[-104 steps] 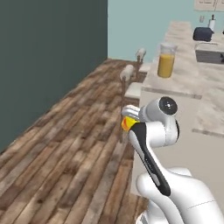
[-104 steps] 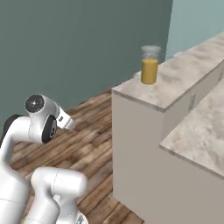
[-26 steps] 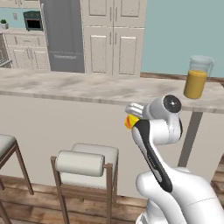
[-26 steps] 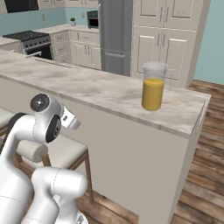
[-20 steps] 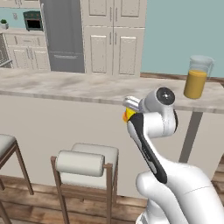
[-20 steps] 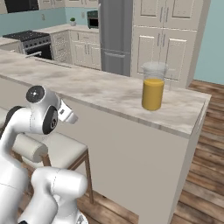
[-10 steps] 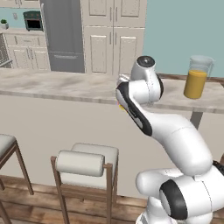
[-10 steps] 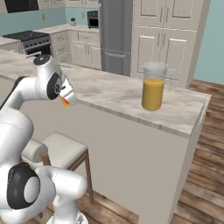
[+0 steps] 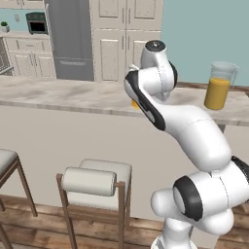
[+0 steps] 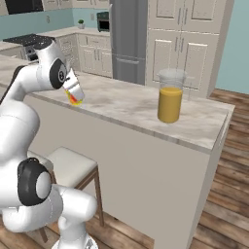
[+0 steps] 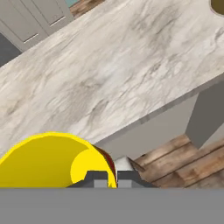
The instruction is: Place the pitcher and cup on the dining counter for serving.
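Two stools stand below the dining counter (image 9: 73,95) on its near side: one padded stool (image 9: 95,181) with a rolled backrest right against the cream half-wall, and the corner of a second stool (image 9: 8,163) further left. On the far side of the counter stand cream cupboards (image 9: 121,39), a grey fridge (image 9: 70,39) and, left of that, a dark toaster oven (image 9: 36,22) on the back counter; a stove (image 10: 22,41) sits further back in the right base view. Wood-plank floor (image 10: 233,214) runs round the counter's right end.

The pitcher (image 10: 170,96), holding orange liquid, stands upright on the counter near its right end, well apart from everything else. The cup (image 10: 74,97) is clamped at its rim in the gripper (image 10: 72,90), jaws closed tight on the yellow wall, and it hangs tilted over the counter's near edge, left of the pitcher. From the hand camera the cup's (image 11: 52,159) yellow mouth sits just beside the fingertips (image 11: 97,178), with marble beyond it. Nothing lies on the marble between cup and pitcher. No writing or label can be read anywhere; the cup's red-orange marking is too small to make out.
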Tool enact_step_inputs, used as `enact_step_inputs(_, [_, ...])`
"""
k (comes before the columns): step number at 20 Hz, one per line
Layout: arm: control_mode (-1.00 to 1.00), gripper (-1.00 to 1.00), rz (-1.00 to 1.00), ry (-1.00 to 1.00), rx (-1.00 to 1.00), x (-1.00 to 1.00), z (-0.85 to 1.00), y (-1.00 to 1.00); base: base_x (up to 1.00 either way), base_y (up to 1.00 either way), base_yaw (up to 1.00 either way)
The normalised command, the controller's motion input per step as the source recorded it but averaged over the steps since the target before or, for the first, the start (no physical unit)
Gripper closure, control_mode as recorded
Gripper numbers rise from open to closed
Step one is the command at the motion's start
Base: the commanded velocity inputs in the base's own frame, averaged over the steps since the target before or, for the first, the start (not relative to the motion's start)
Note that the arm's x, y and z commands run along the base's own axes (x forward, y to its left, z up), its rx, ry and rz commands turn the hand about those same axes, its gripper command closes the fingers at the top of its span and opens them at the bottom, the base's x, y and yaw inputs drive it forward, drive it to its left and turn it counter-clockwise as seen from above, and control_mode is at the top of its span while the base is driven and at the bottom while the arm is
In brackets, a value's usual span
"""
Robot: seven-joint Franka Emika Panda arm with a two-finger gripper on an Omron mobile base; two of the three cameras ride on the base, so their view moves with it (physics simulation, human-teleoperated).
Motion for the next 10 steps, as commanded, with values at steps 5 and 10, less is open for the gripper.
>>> enact_step_inputs(5, [-1.0,1.0,0.0,-0.16,-0.01,0.68,0.0,-0.02,0.0,0.0,0.0])
enact_step_inputs(10, [-1.0,1.0,0.0,0.0,0.0,0.92,0.0,-0.14,0.0,0.0,0.0])
